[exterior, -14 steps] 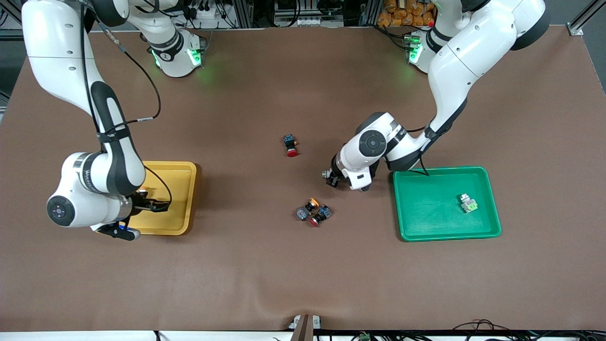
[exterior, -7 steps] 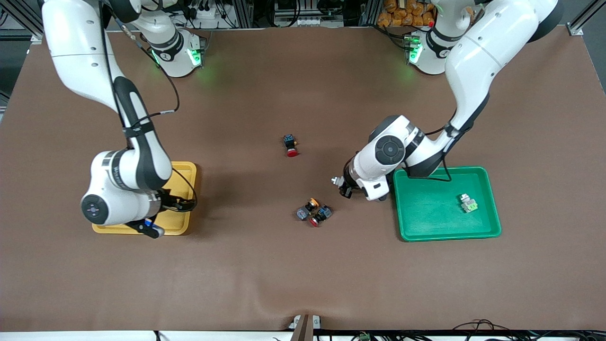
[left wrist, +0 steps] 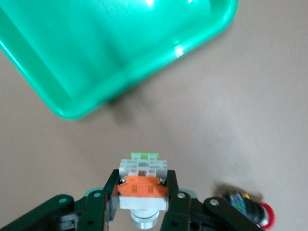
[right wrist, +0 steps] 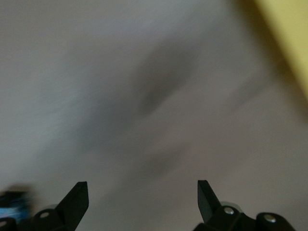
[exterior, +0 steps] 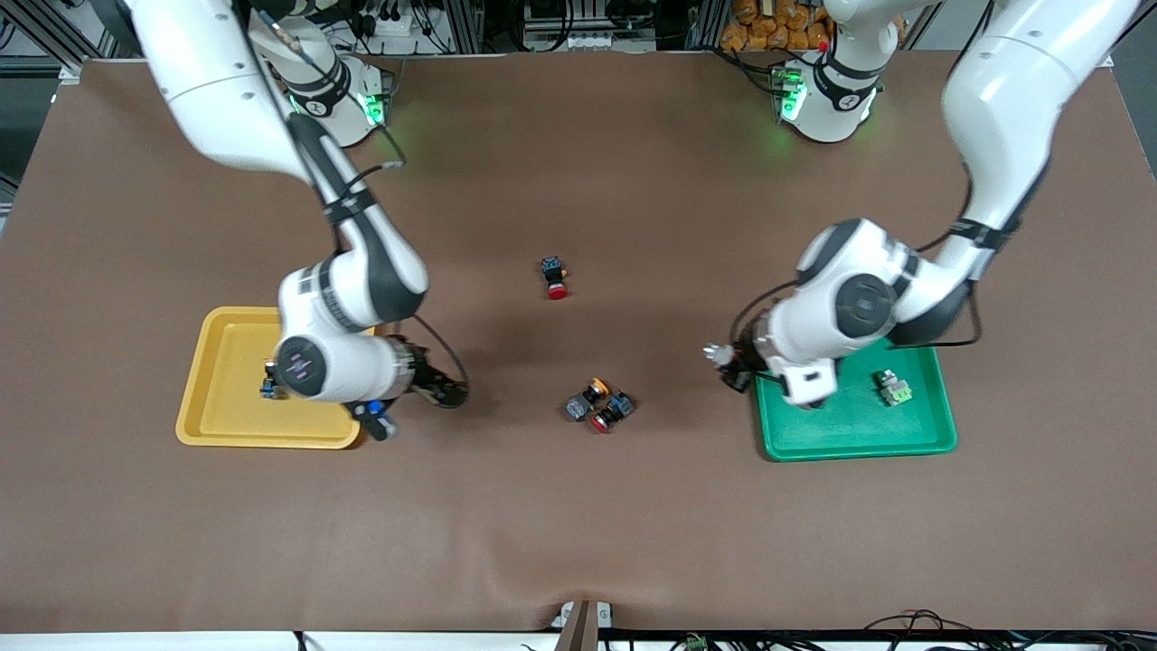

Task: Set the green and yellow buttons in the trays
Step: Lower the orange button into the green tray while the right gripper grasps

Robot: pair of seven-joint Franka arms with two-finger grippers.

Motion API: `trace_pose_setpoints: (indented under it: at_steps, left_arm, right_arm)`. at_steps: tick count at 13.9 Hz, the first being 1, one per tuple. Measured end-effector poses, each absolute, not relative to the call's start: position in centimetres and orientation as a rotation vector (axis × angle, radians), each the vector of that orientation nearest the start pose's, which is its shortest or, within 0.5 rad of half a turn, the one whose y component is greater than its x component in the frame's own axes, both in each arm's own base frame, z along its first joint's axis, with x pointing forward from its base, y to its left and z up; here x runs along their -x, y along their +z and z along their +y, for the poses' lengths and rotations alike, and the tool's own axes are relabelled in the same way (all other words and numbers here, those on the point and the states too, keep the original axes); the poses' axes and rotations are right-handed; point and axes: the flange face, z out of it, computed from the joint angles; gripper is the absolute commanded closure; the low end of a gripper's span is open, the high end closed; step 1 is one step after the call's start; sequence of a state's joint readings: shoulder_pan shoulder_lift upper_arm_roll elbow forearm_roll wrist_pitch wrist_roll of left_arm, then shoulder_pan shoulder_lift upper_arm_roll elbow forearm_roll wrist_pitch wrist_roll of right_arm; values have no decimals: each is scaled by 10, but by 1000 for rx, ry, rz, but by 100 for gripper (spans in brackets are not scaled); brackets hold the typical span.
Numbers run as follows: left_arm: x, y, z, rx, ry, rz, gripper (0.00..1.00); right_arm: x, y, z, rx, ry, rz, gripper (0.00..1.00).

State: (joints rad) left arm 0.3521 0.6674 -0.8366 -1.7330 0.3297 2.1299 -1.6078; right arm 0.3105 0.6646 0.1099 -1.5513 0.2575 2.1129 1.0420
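the left arm reaches down from its base and bends low, so the left gripper (exterior: pixel 730 366) hangs over the brown table (exterior: pixel 578 524) just beside the rim of the green tray (exterior: pixel 854 438), at the rim toward the right arm's end. its fingers are clamped on the orange-blocked button (left wrist: pixel 142 185), held between them with its metal stem pointing back toward the wrist and its white top pointing away. a green-blocked button (exterior: pixel 893 388) lies inside the green tray.

the right arm bends down beside the yellow tray (exterior: pixel 217 425). the right gripper (right wrist: pixel 142 199) is over bare table just off that tray's edge, fingers spread apart and empty. a yellow-capped button (exterior: pixel 268 386) rests in the yellow tray, partly hidden by the wrist.

mid-table, another yellow-capped button (exterior: pixel 587 396) lies touching a red-capped switch (exterior: pixel 610 412), its cap pointing away from the front camera.
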Motion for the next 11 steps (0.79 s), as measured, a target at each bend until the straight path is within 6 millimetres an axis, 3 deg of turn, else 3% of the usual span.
trace_pose_setpoints:
  at_steps: [4,8,11]
  left_arm:
    - [-624,286,-181,2870,336,-1388,100]
    - [-638,276,-102,2949,319,-1220,100]
    - [-638,256,-70,2928,283,-1130,100]
  right_arm:
    - [-611,248,372,2598,221,1284,0]
    - [-605,219,426,2502,188,1367,0]
    - [-607,206,460,2464,191,1385,2]
